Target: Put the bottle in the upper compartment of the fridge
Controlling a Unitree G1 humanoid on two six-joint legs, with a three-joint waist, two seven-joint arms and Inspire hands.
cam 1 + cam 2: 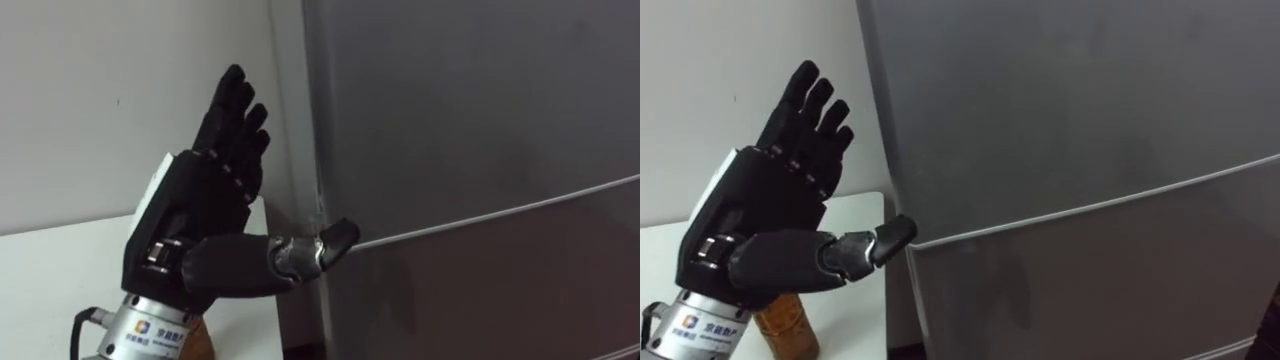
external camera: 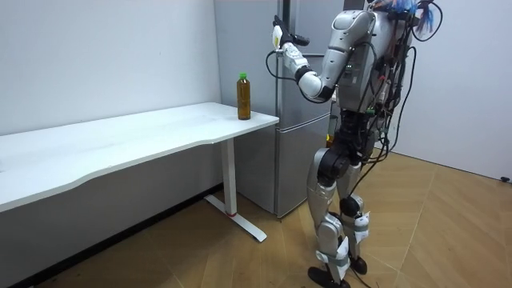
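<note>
White wall (image 1: 100, 80), a white table (image 2: 160, 128) and beside it the grey fridge (image 1: 480, 120), both doors shut. I'd call the task barely begun: the bottle (image 2: 243, 96) stands unheld on the table's corner near the fridge. My left hand (image 1: 205, 190) is raised, fingers spread, holding nothing, thumb at the door seam (image 1: 500, 215); the closed upper door (image 1: 470, 90) blocks the way

A long white table (image 2: 144, 132) stands on the wood floor (image 2: 448, 232), its far edge along the wall (image 2: 104, 56), carried at the right end by a white leg with a flat foot. One thing stands on its top: a brown bottle (image 2: 244, 97) with a green cap, upright at the far right corner, near the edge. Just right of that end the grey fridge (image 2: 300, 160) stands on the same floor.
</note>
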